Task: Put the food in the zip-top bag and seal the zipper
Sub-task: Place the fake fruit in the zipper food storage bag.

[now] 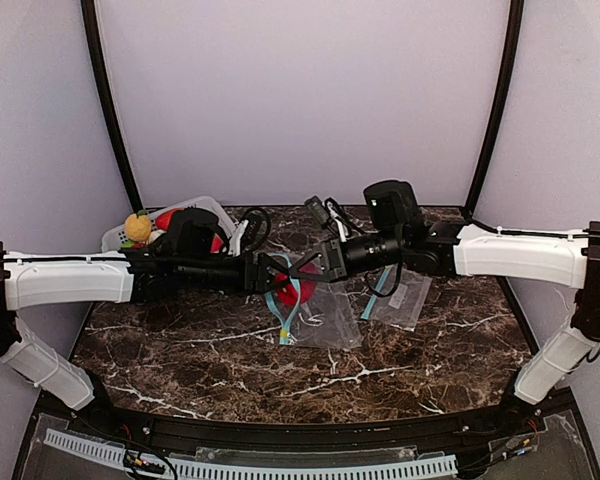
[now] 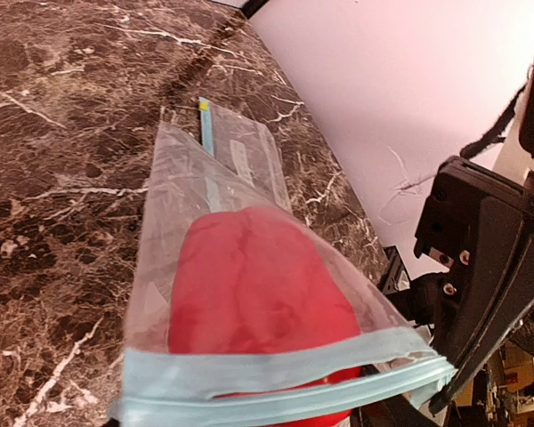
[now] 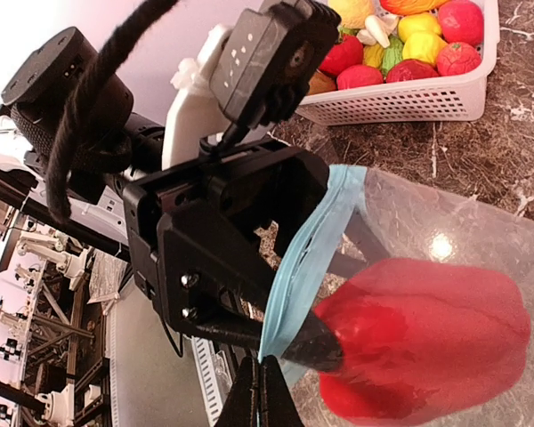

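My left gripper [image 1: 285,282] reaches in from nine o'clock, jaws part-spread and, as far as I can tell, gripping the red food [image 2: 249,294] just inside the bag [image 2: 231,178] at table centre. I'd push it deeper, past the zipper [image 2: 276,374], before letting go, while the right gripper [image 3: 263,369], clenched on the bag's edge, holds the mouth up. The left fingers sit outside their own camera's view, and the arms cover the mouth from above.
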